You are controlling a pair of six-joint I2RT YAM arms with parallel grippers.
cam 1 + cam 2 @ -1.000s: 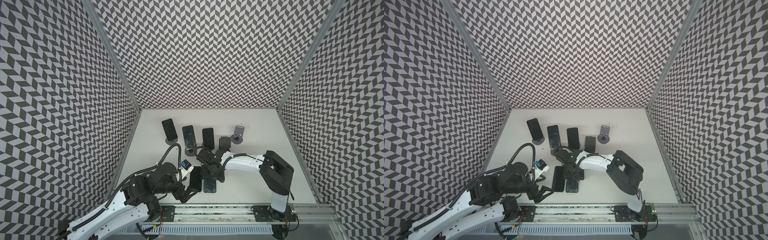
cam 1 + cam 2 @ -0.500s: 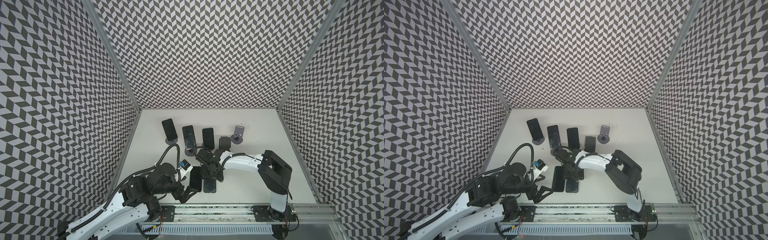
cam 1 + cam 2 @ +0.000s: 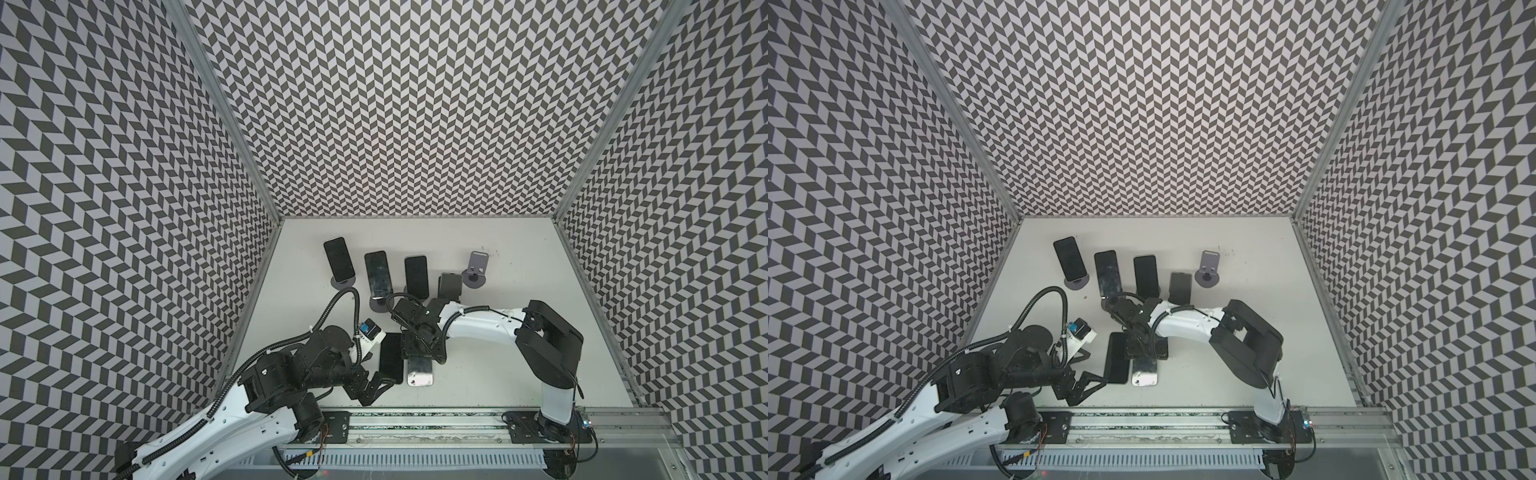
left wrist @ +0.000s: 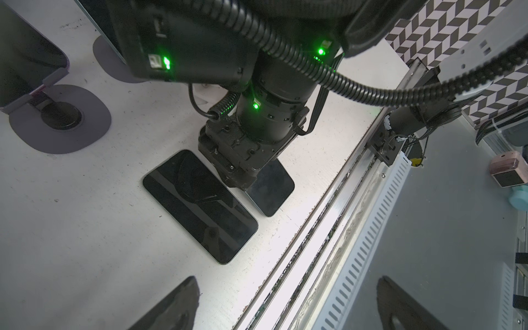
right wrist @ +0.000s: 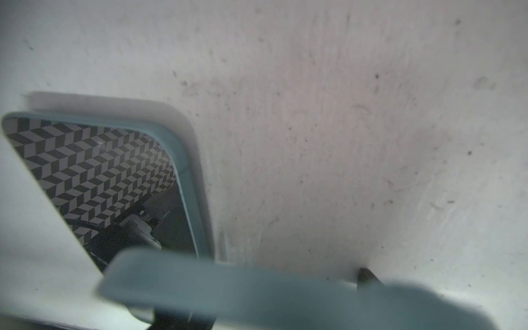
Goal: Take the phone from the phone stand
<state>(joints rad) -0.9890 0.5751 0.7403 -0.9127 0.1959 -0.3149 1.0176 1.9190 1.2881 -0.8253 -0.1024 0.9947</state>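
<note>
- The phone [image 3: 419,368] lies flat on the white table [image 3: 519,257] at about 6 o'clock, close to the front rail and off any stand. Its screen throws back light in both top views.
- The right jaws [image 3: 417,349] point straight down over the phone's 12 o'clock end and hide it. Whether they are clamped on it or parted cannot be told.
- In the right wrist view a blurred teal edge [image 5: 257,285] crosses the foreground, and one dark fingertip [image 5: 367,278] shows just past it against the table.
- The left jaws [image 3: 384,388] hang wide apart and empty at the phone's 8 o'clock, near it but not touching. The left wrist view shows their fingertips [image 4: 177,305] well apart.
- A black phone [image 3: 390,358] lies flat just beside the phone at its 9 o'clock, parallel to it.
- A grey phone stand [image 3: 477,270] stands at the phone's 1 o'clock, well apart from it, with its backplate bare.
- A row of propped phones [image 3: 416,276] runs from 11 to 12 o'clock.
- A blue label [image 3: 368,284] on the left wrist camera is too small to read, and any brand marks on the phones are likewise illegible.
</note>
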